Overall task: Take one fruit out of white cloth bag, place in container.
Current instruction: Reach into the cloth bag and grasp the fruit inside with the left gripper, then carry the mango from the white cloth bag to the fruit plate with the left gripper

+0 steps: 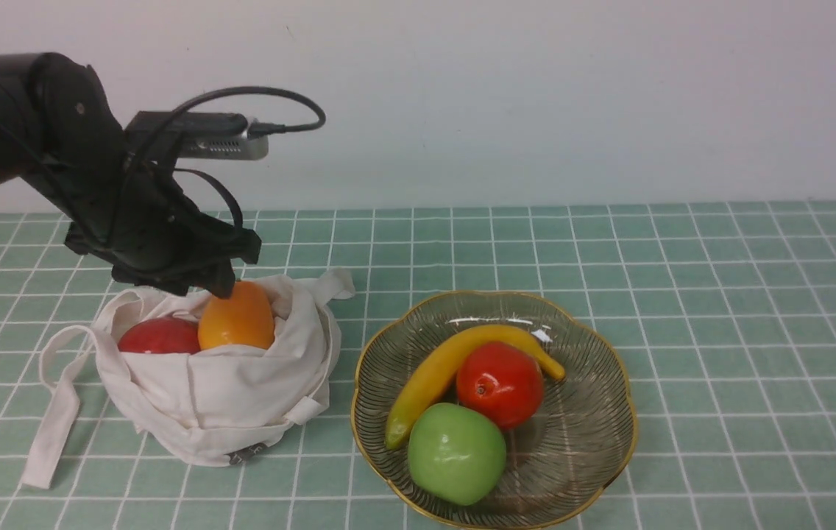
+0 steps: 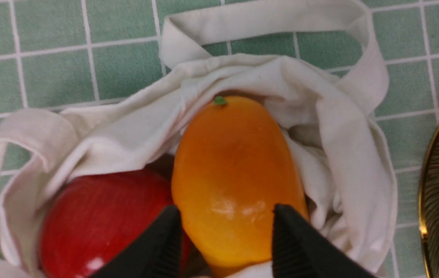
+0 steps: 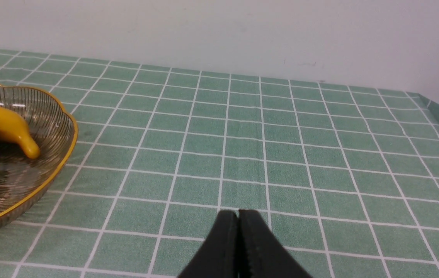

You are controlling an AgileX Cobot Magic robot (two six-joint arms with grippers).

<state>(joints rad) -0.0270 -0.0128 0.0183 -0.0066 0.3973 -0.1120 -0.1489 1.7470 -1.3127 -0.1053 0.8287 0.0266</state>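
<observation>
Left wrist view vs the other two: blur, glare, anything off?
Left wrist: tool tips blurred, dim light, soft highlights on the mango; front: sharper, bright glare on the bowl's far inside wall and the red fruit; right wrist: evenly lit, tool dark.

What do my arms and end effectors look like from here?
The left arm is matte black with rounded joints; a black cable loops over a silver-grey, perforated camera housing. The left end effector has dark fingers. On the right, only the end effector's dark, tapering fingers show. I see no legible markings.
</observation>
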